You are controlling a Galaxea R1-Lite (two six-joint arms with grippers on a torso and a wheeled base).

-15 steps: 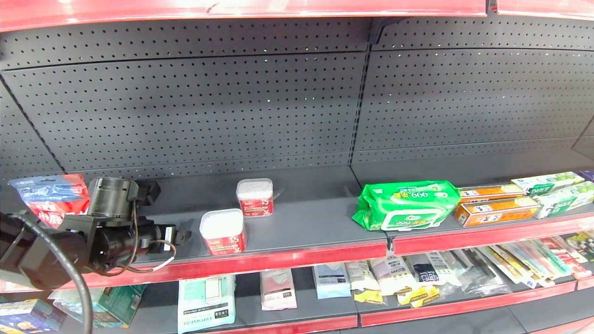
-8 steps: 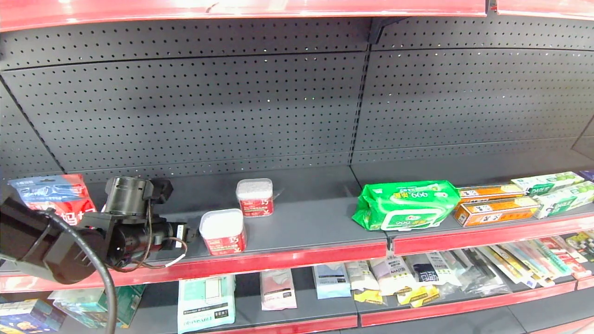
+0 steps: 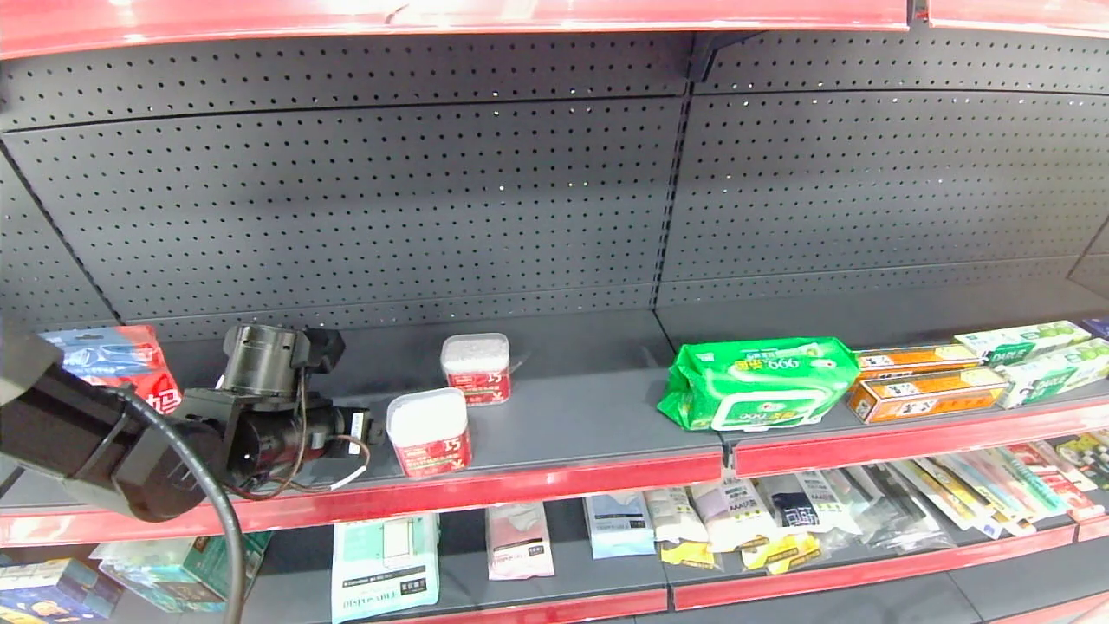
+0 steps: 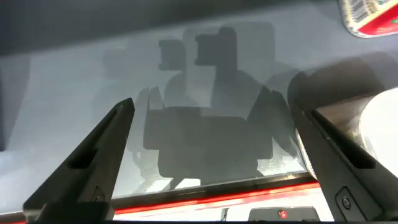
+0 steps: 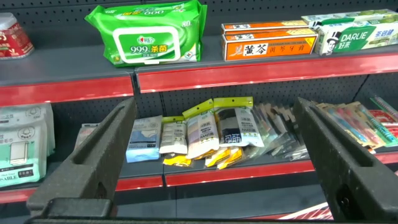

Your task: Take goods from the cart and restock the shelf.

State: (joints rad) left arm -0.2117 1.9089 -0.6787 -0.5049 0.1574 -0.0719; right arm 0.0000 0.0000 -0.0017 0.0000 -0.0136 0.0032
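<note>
On the far left of the shelf (image 3: 589,407), a red and blue pouch (image 3: 113,360) is standing against the back panel, and your left arm is partly covering it. Just to its right, your left gripper (image 3: 371,427) is hovering low over the shelf near the front edge and pointing toward the front tub (image 3: 429,431). In the left wrist view that gripper (image 4: 214,112) is spread wide and gripping nothing, with bare shelf lying in the gap. The front tub (image 4: 385,118), with its white top and red label, is sitting right at one fingertip, off to the side of the gap rather than inside it. You cannot tell from these pictures whether the finger is touching it.

Behind it and slightly to the right, the rear tub (image 3: 475,368) is standing upright, apart from the front one. Further right, past the shelf divider, a green wipes pack (image 3: 758,381) is lying flat. Two orange boxes (image 3: 918,381) are lying just beside it, and green and white boxes (image 3: 1040,354) are lying beyond those.

Your right gripper (image 5: 214,106) is also spread wide and empty. It is facing the shelf front, where small packets (image 5: 211,130) are lying on the lower level beneath the wipes pack (image 5: 146,34).
</note>
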